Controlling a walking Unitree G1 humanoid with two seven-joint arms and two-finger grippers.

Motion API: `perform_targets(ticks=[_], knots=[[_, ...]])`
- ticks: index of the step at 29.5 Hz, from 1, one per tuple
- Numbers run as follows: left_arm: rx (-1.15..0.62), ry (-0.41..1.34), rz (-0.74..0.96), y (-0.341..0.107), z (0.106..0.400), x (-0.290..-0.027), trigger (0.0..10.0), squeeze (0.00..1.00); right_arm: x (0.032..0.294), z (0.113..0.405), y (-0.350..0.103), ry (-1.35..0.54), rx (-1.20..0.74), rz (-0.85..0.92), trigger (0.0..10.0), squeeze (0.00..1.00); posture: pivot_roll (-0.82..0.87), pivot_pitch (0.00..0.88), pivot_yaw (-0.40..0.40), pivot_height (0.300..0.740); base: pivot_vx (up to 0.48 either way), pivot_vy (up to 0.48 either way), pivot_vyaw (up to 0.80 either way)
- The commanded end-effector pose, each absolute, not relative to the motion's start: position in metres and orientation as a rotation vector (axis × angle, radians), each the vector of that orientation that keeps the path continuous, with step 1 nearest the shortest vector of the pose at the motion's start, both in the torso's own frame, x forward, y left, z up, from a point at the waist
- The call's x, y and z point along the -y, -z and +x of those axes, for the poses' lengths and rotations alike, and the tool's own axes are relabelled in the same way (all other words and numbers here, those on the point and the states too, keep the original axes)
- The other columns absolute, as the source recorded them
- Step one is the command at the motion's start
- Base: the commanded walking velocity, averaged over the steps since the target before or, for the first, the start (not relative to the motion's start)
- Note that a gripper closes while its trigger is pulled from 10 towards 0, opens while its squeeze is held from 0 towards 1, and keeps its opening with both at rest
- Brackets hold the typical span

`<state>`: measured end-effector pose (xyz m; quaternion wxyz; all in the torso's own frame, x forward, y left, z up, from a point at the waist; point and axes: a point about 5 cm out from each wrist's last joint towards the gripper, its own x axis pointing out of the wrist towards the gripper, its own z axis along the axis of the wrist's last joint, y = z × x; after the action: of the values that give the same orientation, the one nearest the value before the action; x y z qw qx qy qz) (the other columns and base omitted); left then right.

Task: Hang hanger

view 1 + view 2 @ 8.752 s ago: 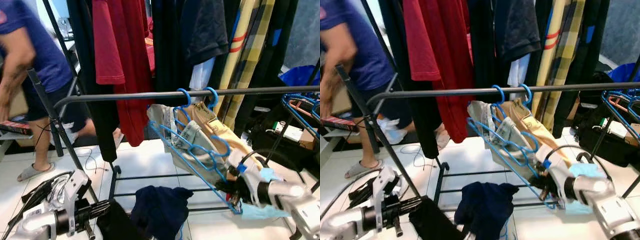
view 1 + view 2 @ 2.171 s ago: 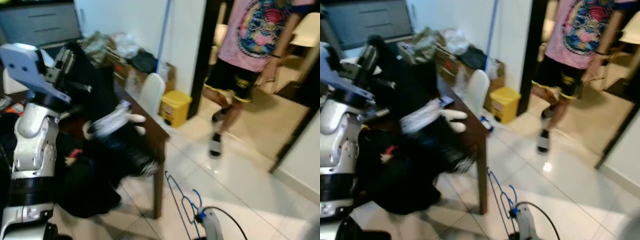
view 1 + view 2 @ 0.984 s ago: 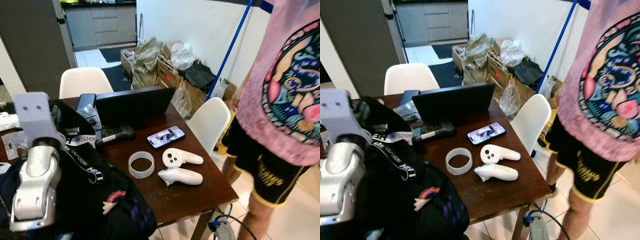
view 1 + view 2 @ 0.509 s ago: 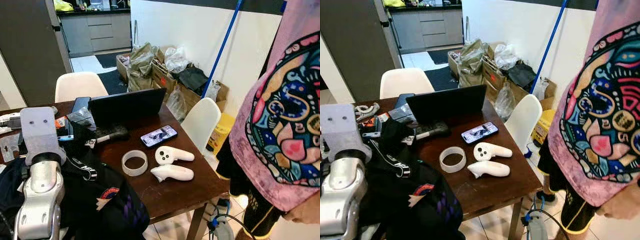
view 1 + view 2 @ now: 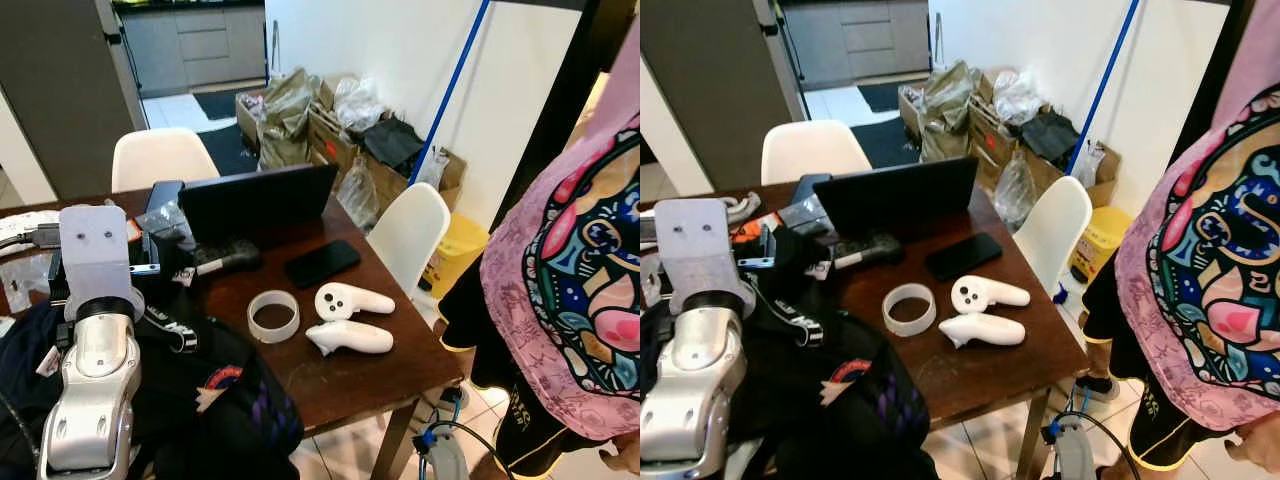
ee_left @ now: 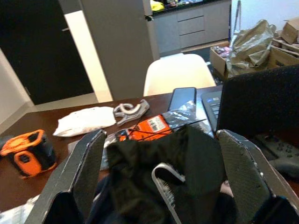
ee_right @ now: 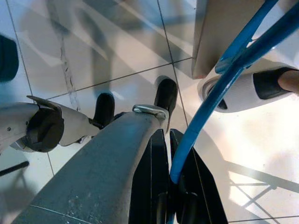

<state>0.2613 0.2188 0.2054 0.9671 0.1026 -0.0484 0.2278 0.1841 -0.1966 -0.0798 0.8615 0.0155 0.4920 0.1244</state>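
Note:
My right gripper hangs low over the tiled floor, shut on the wire of a blue hanger that runs up and away from its fingers. The right arm's end shows beside the table leg. My left arm is raised over the table's left side with a black garment lying beneath it. In the left wrist view the left gripper stands open, its fingers wide apart, with the black garment and a pale loop bunched between them.
A brown table holds a laptop, a phone, a tape ring and two white controllers. White chairs stand around it. A person in a pink shirt stands close on the right; their slippered foot is near the hanger.
The view has shifted slightly since half a second ago. The person has moved further right and the phone's screen has gone dark. Both arms hold as before.

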Motion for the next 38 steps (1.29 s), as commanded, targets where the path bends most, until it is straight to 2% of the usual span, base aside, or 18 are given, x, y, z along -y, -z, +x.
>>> perform_targets(ticks=[1, 24, 30, 32, 33, 36, 38], knots=[[0.081, -0.462, 0.222, -0.203, 0.262, -0.217, 10.0, 0.0, 0.189, 0.187, 0.079, -0.301, -1.013, 0.025, 10.0, 0.0, 0.06, 0.0, -0.006, 0.74, -0.48, 0.0, 0.0], [0.067, -0.359, 0.173, -0.196, 0.274, -0.203, 10.0, 0.0, 0.189, 0.187, 0.079, -0.298, -1.018, 0.023, 10.0, 0.0, 0.05, 0.0, -0.004, 0.74, -0.48, 0.0, 0.0], [-0.001, -0.284, 0.143, -0.176, 0.281, -0.197, 10.0, 0.0, 0.189, 0.186, 0.079, -0.296, -1.023, 0.022, 10.0, 0.0, 0.04, 0.0, -0.002, 0.74, -0.48, 0.0, 0.0], [-0.093, -0.22, 0.123, -0.147, 0.286, -0.195, 10.0, 0.0, 0.189, 0.186, 0.08, -0.293, -1.028, 0.017, 10.0, 0.0, 0.04, 0.0, -0.004, 0.74, -0.437, 0.0, 0.0], [-0.093, -0.22, 0.123, -0.147, 0.286, -0.195, 10.0, 0.0, 0.189, 0.186, 0.08, -0.293, -1.028, 0.017, 10.0, 0.0, 0.04, 0.0, -0.004, 0.74, -0.394, 0.0, 0.0], [-0.194, -0.162, 0.104, -0.109, 0.291, -0.197, 10.0, 0.0, 0.19, 0.186, 0.08, -0.296, -1.038, -0.007, 10.0, 0.0, 0.04, 0.0, -0.007, 0.74, 0.0, 0.0, -0.61], [-0.194, -0.162, 0.104, -0.109, 0.291, -0.197, 10.0, 0.0, 0.19, 0.186, 0.08, -0.296, -1.038, -0.007, 10.0, 0.0, 0.04, 0.0, -0.007, 0.74, 0.0, 0.0, -0.8]])
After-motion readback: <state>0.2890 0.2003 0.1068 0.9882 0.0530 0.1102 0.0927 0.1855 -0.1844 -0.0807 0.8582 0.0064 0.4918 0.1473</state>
